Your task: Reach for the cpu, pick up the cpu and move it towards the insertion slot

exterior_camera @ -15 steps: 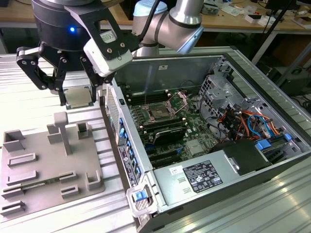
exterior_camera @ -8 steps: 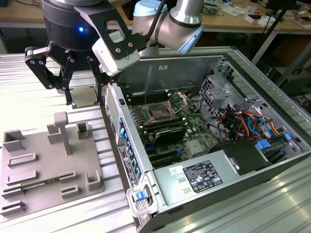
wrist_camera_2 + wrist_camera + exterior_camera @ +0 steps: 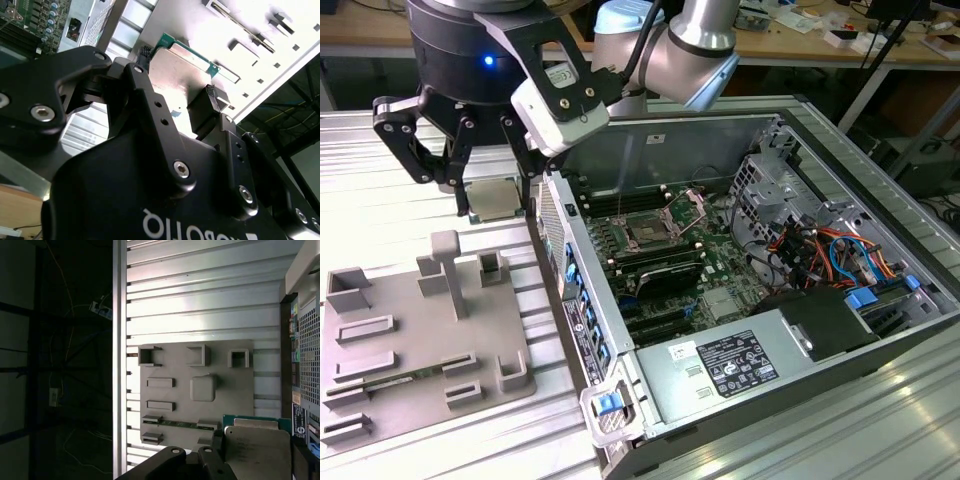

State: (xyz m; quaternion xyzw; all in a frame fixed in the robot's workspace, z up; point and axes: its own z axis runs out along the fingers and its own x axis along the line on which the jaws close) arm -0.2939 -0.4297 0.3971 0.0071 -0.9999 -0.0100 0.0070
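Cpu handling takes place over a ribbed metal tabletop (image 3: pixel 380 160), beside an open computer case (image 3: pixel 880 330) that lies on its side at the exterior view's right. Inside the case sits the motherboard (image 3: pixel 720 270), and on it the insertion slot (image 3: pixel 648 230), a dark square socket framed in shiny metal with its wire clamp raised. A grey fixture plate (image 3: pixel 410 340) with raised blocks and pockets lies on the tabletop at the exterior view's left; in the first wrist view the same plate (image 3: pixel 225 385) spreads out below the camera. The arm (image 3: pixel 690 40) comes in from above the case, and its black gripper (image 3: pixel 495 195) hangs between the plate and the case's near wall. The jaws are closed part way onto the cpu (image 3: pixel 492 198), one finger (image 3: pixel 207 107) pressing each opposite edge in the second wrist view. The cpu (image 3: pixel 175 70) is held flat, silvery face showing and green rim visible, clear of the plate and well apart from the slot. In the first wrist view the cpu (image 3: pixel 257 452) sits just beside the case wall.
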